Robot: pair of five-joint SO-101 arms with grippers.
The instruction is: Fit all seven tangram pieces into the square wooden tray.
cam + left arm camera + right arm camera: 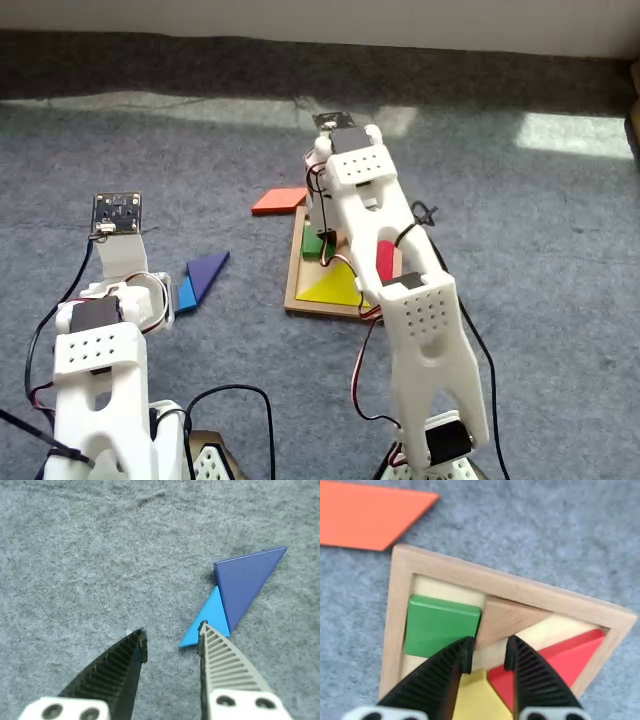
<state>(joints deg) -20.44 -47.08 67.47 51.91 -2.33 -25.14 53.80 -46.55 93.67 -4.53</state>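
Your left gripper (pixel 172 632) hangs released, jaws half open, just by the light blue triangle (pixel 207 620), which touches the dark blue triangle (pixel 245 580) on the grey carpet (pixel 75 555). Your right gripper (pixel 488 654) hovers over the wooden tray (pixel 397 605) near the carpet's middle, fingers narrowly parted, grasping nothing. The green piece (pixel 440 625), yellow piece (pixel 480 700), red piece (pixel 560 660) and wood-coloured piece (pixel 507 620) lie in the tray. The orange parallelogram (pixel 370 512) lies just beside a tray corner.

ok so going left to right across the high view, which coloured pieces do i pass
light blue triangle → dark blue triangle → orange piece → green piece → yellow piece → red piece
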